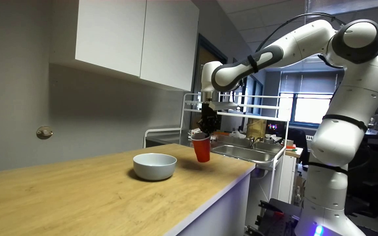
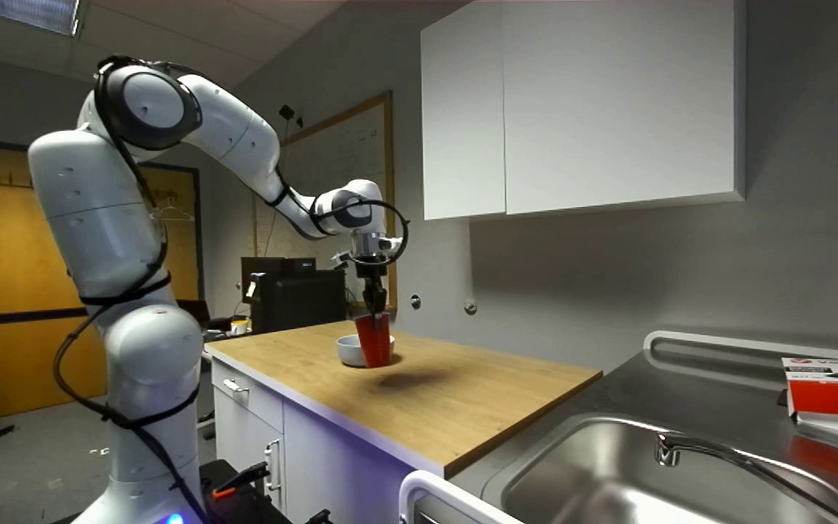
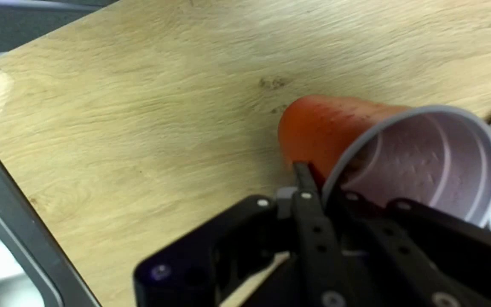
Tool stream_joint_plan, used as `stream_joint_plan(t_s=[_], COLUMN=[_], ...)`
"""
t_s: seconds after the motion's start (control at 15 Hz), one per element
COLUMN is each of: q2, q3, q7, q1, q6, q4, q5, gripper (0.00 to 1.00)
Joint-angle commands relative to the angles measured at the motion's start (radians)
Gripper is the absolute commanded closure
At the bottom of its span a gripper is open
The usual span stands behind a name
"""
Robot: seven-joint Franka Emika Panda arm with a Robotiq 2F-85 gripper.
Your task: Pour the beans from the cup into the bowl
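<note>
The red cup (image 1: 201, 150) hangs above the wooden counter, slightly tilted with its mouth leaning toward the bowl. It also shows in an exterior view (image 2: 374, 343) and in the wrist view (image 3: 326, 128). My gripper (image 1: 207, 131) is shut on the cup's wall at the rim, one finger outside and one inside; the fingers show in the wrist view (image 3: 321, 182). The pale grey-white bowl (image 1: 154, 168) stands upright on the counter beside the cup, partly hidden behind it in an exterior view (image 2: 350, 354). A dark brownish patch shows deep in the cup; I cannot tell if it is beans.
The wooden counter (image 1: 87, 193) ends at a front edge. A metal sink (image 2: 608, 466) with a faucet (image 2: 710, 451) adjoins it. White cabinets (image 1: 136, 36) hang on the wall above. A white rack (image 1: 235, 114) stands by the sink.
</note>
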Motion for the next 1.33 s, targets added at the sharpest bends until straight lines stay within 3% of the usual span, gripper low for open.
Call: stream_joint_plan(t_s=[0.0,0.67,1.27], q2=[0.045,0.276,0.519], q3=[0.053,0.092,0.076], q7=[0.064,0.288,0.471], q1=[0.032,0.114,0.308], q6=[-0.098,-0.293,-0.639], q4=[0.122,0.409,0.634], q5=[-0.077,-0.207,-0.333], gripper=[0.94,0.98,0.98])
